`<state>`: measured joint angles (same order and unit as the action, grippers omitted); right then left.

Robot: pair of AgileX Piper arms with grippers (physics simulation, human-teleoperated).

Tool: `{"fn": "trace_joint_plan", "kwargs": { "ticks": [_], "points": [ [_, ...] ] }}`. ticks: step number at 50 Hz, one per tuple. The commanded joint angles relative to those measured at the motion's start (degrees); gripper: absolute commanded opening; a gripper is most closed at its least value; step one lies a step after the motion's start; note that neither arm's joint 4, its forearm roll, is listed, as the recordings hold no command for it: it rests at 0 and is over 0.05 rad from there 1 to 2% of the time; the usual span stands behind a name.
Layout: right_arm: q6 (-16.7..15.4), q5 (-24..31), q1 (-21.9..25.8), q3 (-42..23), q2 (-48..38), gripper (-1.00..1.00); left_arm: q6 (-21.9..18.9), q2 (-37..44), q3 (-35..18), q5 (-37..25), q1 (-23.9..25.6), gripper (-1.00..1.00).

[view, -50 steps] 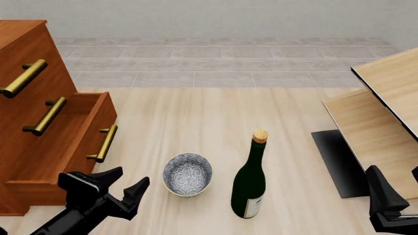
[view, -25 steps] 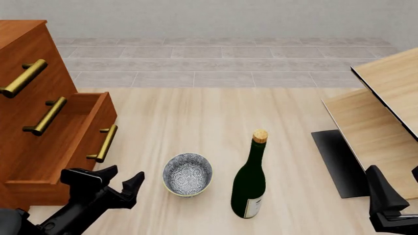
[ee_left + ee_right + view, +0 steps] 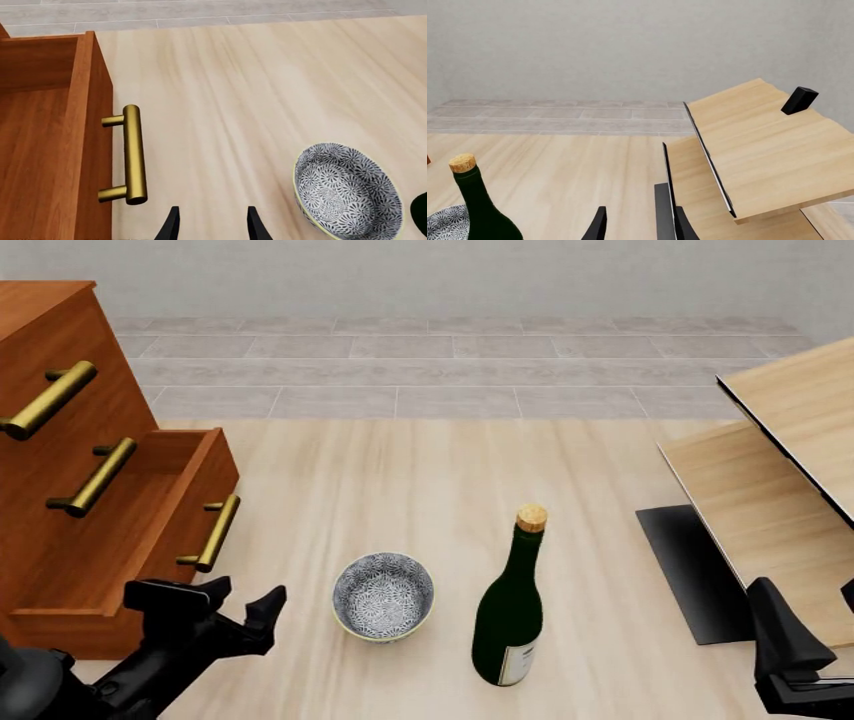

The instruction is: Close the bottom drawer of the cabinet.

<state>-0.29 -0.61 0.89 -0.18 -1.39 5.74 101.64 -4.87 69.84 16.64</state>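
The reddish-brown cabinet (image 3: pixel 47 455) stands at the left of the front view, with three brass-handled drawers. The bottom drawer (image 3: pixel 127 540) is pulled out, and its inside shows in the left wrist view (image 3: pixel 40 150). Its brass bar handle (image 3: pixel 214 533) (image 3: pixel 133 152) faces the table. My left gripper (image 3: pixel 246 592) (image 3: pixel 211 227) is open and empty. It sits just in front of the drawer's front panel, near the handle's near end, without touching it. My right gripper (image 3: pixel 637 227) is open and empty low at the right (image 3: pixel 787 640), far from the cabinet.
A patterned bowl (image 3: pixel 383 595) (image 3: pixel 347 192) sits just right of my left gripper. A dark green corked bottle (image 3: pixel 511 605) (image 3: pixel 477 205) stands beside it. Pale wood furniture (image 3: pixel 787 470) (image 3: pixel 760 150) with a dark panel (image 3: pixel 687 570) fills the right side.
My left gripper has shifted left, closer to the bottom drawer's front and handle. The drawer, bowl, bottle and right arm have not moved.
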Motion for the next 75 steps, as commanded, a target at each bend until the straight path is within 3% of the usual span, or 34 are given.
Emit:
{"fn": "trace_joint_plan", "kwargs": {
  "ticks": [1,75],
  "points": [
    [0.0,-0.2,0.0,0.1,-0.2,1.0,-0.7,1.6,-0.6,0.1,-2.1,1.0],
    [0.0,0.0,-0.2,0.0,0.0,1.0,-7.3,5.6,-3.8,0.1,-15.0,1.0]
  ]
}}
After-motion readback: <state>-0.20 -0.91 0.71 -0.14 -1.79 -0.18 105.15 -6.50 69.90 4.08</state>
